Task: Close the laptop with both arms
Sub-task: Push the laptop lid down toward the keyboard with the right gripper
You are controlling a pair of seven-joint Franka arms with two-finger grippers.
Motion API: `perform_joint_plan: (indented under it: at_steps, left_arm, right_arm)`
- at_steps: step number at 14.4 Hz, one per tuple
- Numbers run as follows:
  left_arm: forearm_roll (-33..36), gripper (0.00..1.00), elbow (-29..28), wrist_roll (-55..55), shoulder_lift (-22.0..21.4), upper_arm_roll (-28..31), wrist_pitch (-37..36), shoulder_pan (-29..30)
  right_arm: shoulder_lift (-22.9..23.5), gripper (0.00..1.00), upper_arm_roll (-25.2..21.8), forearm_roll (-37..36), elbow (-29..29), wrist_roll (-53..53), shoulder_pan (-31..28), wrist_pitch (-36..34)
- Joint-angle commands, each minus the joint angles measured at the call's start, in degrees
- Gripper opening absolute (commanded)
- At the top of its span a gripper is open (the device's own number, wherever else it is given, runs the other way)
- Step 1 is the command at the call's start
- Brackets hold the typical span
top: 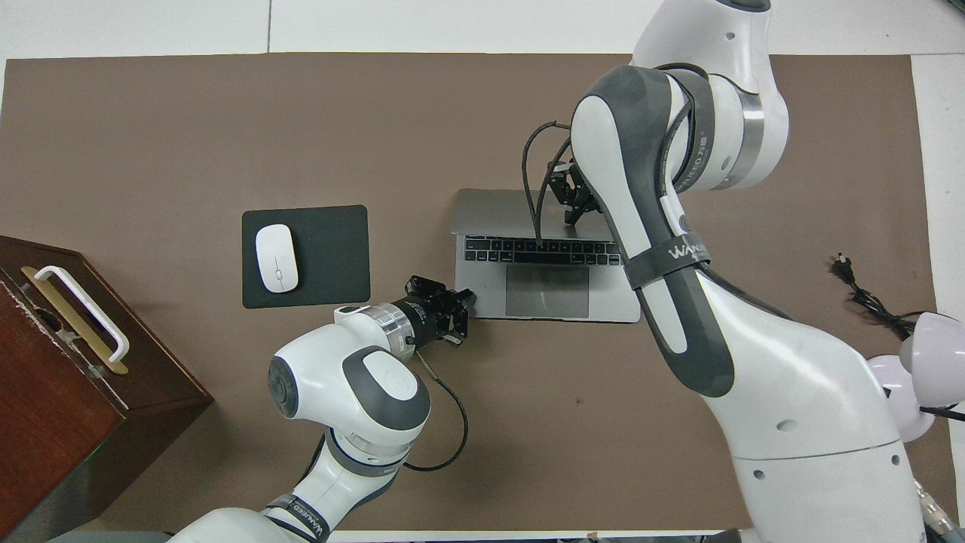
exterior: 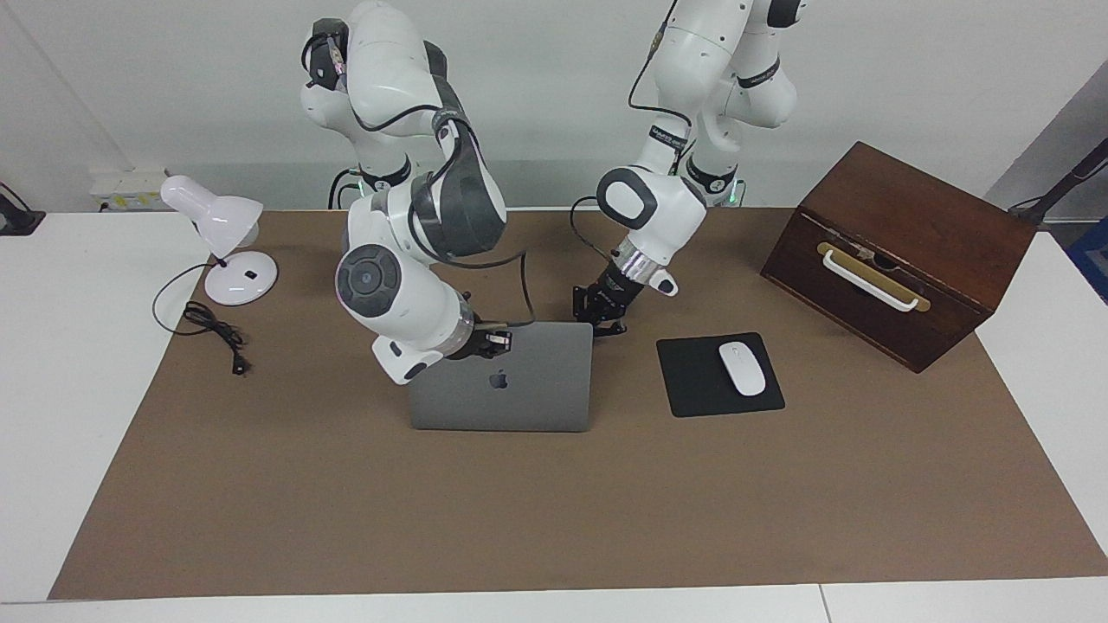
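The silver-grey laptop (exterior: pixel 537 389) stands open in the middle of the brown mat, its lid with the dark apple logo turned away from the robots. In the overhead view its black keys and grey trackpad (top: pixel 546 290) show. My right gripper (exterior: pixel 493 342) is at the lid's top edge, toward the right arm's end, and shows over the lid in the overhead view (top: pixel 571 202). My left gripper (exterior: pixel 603 313) is open and low beside the laptop's base. It is at the corner nearest the robots, toward the left arm's end (top: pixel 458 315).
A black mouse pad (exterior: pixel 692 385) with a white mouse (exterior: pixel 743 369) lies beside the laptop toward the left arm's end. A dark wooden box (exterior: pixel 900 251) with a white handle stands past it. A white desk lamp (exterior: pixel 221 234) and its cable (exterior: pixel 216 333) are at the right arm's end.
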Motion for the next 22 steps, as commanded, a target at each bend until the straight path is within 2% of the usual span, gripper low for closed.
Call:
perform_joint_plan:
  at_steps: [1, 5, 22]
  left_arm:
    - [-1.7, 0.0, -1.1, 2.0, 1.6, 0.5, 0.4, -0.8]
    - [-3.8, 0.0, -2.0, 5.4, 1.3, 0.5, 0.2, -0.7]
    - [-4.1, 0.0, -3.4, 7.7, 1.0, 0.5, -0.6, 0.5]
  right_arm:
    - [2.7, 0.0, -0.8, 2.3, 1.6, 1.4, -0.5, -1.5]
    - [5.2, 0.0, -0.8, 4.7, 1.7, 1.3, -1.7, -1.1]
    - [8.9, 0.0, -0.4, 10.7, 2.6, 1.5, -3.8, -0.6]
